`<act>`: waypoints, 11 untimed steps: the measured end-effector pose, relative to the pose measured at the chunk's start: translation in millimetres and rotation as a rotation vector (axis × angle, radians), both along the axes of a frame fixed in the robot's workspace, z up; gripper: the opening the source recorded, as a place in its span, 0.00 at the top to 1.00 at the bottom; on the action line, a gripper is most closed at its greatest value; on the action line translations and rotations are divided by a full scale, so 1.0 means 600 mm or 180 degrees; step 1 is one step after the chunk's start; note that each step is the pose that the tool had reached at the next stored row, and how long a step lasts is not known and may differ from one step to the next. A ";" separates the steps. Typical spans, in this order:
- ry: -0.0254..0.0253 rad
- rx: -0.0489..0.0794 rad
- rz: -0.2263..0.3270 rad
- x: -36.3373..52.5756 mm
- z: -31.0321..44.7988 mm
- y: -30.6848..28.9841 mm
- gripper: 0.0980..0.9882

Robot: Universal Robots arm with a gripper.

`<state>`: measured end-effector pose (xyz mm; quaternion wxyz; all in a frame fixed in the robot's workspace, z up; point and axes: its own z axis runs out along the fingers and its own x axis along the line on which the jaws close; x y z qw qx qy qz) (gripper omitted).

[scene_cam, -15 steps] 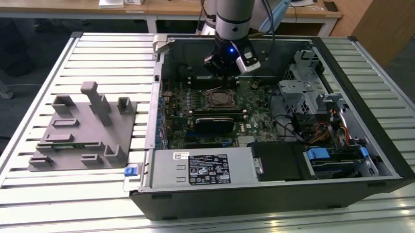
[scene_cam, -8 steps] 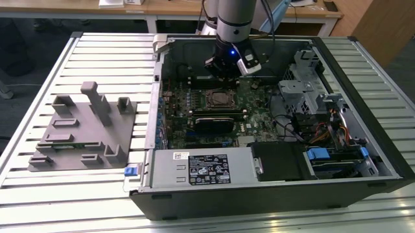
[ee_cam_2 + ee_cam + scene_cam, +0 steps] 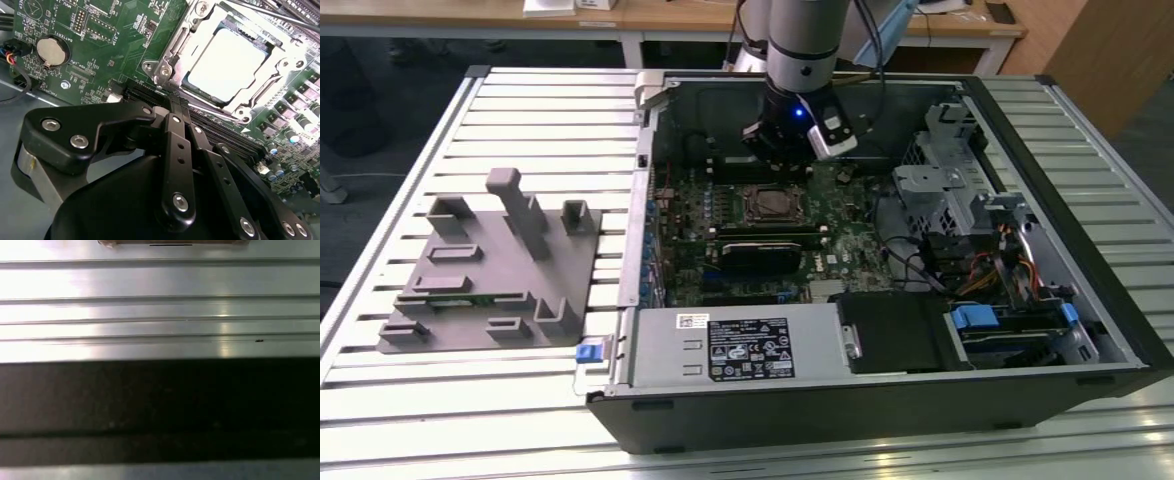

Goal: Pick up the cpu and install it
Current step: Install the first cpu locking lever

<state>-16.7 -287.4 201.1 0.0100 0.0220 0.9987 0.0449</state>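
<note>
The cpu (image 3: 227, 62) shows its pale silvery top inside the metal-rimmed socket frame (image 3: 175, 50) on the green motherboard (image 3: 115, 40) in the second wrist view. In the exterior view the socket (image 3: 771, 203) lies in the middle of the board inside the open computer case (image 3: 881, 400). My gripper (image 3: 790, 150) hangs just above the board, a little beyond the socket toward the case's far wall. Its black linkage (image 3: 172, 150) fills the near part of the second wrist view, and its tip (image 3: 170, 107) ends beside the socket's rim. Nothing shows in its grasp.
A grey tray (image 3: 487, 265) with upright holders lies on the slatted metal table (image 3: 400, 400) at the exterior view's left. The drive cage (image 3: 947, 180), cables and silver-grey power supply (image 3: 747, 345) crowd the case around the board. A coin battery (image 3: 51, 51) sits on the board.
</note>
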 end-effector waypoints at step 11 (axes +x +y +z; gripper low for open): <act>-0.0001 -0.0008 0.0000 0.000 0.003 0.0001 0.98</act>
